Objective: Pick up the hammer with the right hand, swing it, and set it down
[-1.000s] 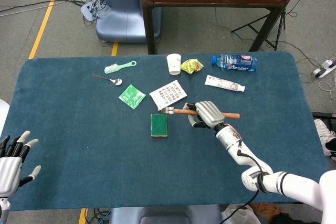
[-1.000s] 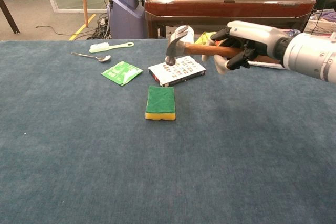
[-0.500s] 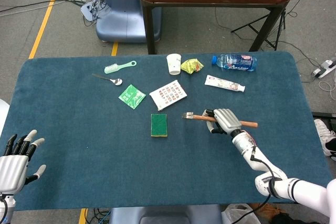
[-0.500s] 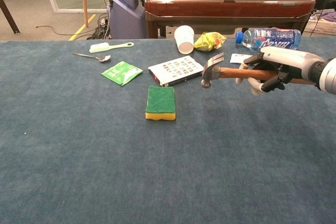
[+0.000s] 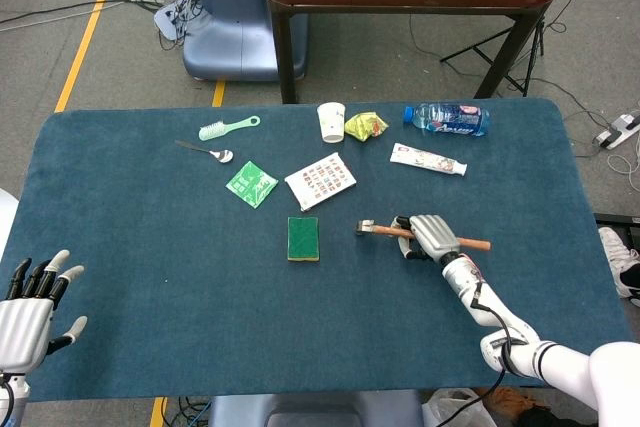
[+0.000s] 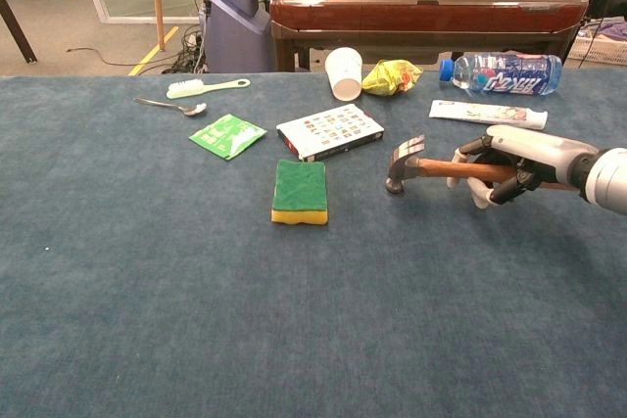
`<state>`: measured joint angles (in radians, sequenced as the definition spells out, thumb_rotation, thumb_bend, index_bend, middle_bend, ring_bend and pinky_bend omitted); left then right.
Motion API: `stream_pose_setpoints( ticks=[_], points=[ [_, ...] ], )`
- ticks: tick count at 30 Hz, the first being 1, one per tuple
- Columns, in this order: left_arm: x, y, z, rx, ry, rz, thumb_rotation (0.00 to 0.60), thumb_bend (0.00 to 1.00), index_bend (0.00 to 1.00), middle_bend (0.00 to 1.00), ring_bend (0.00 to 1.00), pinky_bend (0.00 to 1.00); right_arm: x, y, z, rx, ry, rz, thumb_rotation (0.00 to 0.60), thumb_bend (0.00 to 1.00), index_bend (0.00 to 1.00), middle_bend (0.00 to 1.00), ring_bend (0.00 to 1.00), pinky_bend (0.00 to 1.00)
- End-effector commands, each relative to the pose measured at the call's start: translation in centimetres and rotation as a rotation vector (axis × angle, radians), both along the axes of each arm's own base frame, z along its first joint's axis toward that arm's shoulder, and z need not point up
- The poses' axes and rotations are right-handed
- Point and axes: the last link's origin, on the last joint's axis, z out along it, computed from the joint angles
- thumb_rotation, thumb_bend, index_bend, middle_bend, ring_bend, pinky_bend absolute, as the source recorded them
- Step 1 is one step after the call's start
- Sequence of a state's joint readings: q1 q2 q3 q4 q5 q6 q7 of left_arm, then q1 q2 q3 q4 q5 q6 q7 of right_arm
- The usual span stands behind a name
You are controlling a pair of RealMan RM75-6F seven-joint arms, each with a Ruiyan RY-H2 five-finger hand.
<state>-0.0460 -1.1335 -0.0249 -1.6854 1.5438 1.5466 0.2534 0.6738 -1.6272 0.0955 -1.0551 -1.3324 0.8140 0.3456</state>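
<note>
The hammer (image 5: 378,230) (image 6: 421,165) has a steel head and a wooden handle lying roughly level, head pointing left. My right hand (image 5: 430,235) (image 6: 509,160) grips the handle near its middle, right of centre on the blue table. In the chest view the head (image 6: 405,162) reaches down to the cloth or hangs just above it; I cannot tell which. The handle's end (image 5: 480,243) sticks out past the hand. My left hand (image 5: 28,309) hovers at the table's near left corner, fingers spread and holding nothing; only the head view shows it.
A green-and-yellow sponge (image 6: 300,191) lies left of the hammer head. Behind it are a card box (image 6: 329,130), green packet (image 6: 227,134), spoon (image 6: 172,105), brush (image 6: 206,87), paper cup (image 6: 344,72), yellow wrapper (image 6: 391,75), bottle (image 6: 500,72) and toothpaste tube (image 6: 486,114).
My right hand has carried the hammer down and to the right, from raised above the card box to low beside the sponge. The left hand has barely shifted.
</note>
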Motion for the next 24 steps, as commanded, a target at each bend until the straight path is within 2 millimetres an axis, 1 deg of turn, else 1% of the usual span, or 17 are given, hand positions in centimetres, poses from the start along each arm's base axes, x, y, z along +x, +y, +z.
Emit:
stream_pose_setpoints(
  ticks=[1,3,5,7,10,12,14,16,18,22,24],
  points=[
    [0.0,0.1,-0.1,-0.001,0.000,-0.001,0.600,0.19,0.23,0.10,0.10,0.00,-0.2,0.3,0.6,-0.046,-0.017,0.023,0.600,0.51,0.15,0.26,0.22,0.38],
    [0.0,0.2,-0.1,-0.002,-0.002,-0.002,0.600,0.19,0.23,0.10,0.10,0.00,-0.2,0.6,1.3,-0.077,-0.029,0.039,0.600,0.44,0.08,0.20,0.17,0.33],
    [0.0,0.3,-0.2,-0.004,-0.004,-0.004,0.600,0.19,0.23,0.10,0.10,0.00,-0.3,0.9,2.4,-0.112,-0.034,0.052,0.600,0.43,0.06,0.18,0.16,0.32],
    [0.0,0.4,-0.2,-0.007,-0.006,-0.006,0.600,0.19,0.23,0.10,0.10,0.00,-0.4,1.3,3.5,-0.145,-0.026,0.062,0.600,0.42,0.05,0.17,0.16,0.31],
    [-0.1,0.6,-0.2,-0.001,-0.011,-0.007,0.600,0.19,0.23,0.10,0.10,0.00,-0.5,2.2,5.9,-0.208,0.011,0.084,0.600,0.42,0.04,0.18,0.16,0.31],
    [-0.1,0.7,-0.2,0.008,-0.009,-0.009,0.600,0.19,0.23,0.10,0.10,0.00,-0.5,3.0,7.4,-0.245,0.033,0.090,0.600,0.42,0.04,0.22,0.16,0.31],
    [0.0,0.8,-0.2,0.017,-0.013,-0.011,0.600,0.19,0.23,0.10,0.10,0.00,-0.5,4.2,9.2,-0.284,0.057,0.084,0.600,0.42,0.04,0.27,0.17,0.31],
    [0.0,0.8,-0.2,0.019,-0.017,-0.010,0.600,0.19,0.23,0.10,0.10,0.00,-0.7,5.7,11.0,-0.321,0.093,0.072,0.600,0.42,0.04,0.29,0.18,0.31],
    [-0.1,0.9,-0.2,0.019,-0.018,-0.010,0.600,0.19,0.23,0.10,0.10,0.00,-0.9,7.0,12.4,-0.353,0.127,0.059,0.600,0.42,0.04,0.30,0.18,0.31],
    [-0.1,1.2,-0.2,0.021,-0.023,-0.014,0.600,0.19,0.23,0.10,0.10,0.00,-2.0,10.3,15.5,-0.421,0.188,0.006,0.600,0.42,0.04,0.30,0.18,0.31],
    [0.0,1.4,-0.3,0.020,-0.025,-0.015,0.600,0.19,0.23,0.10,0.10,0.00,-2.4,11.6,16.6,-0.452,0.201,-0.019,0.600,0.42,0.04,0.31,0.18,0.31]
  ],
)
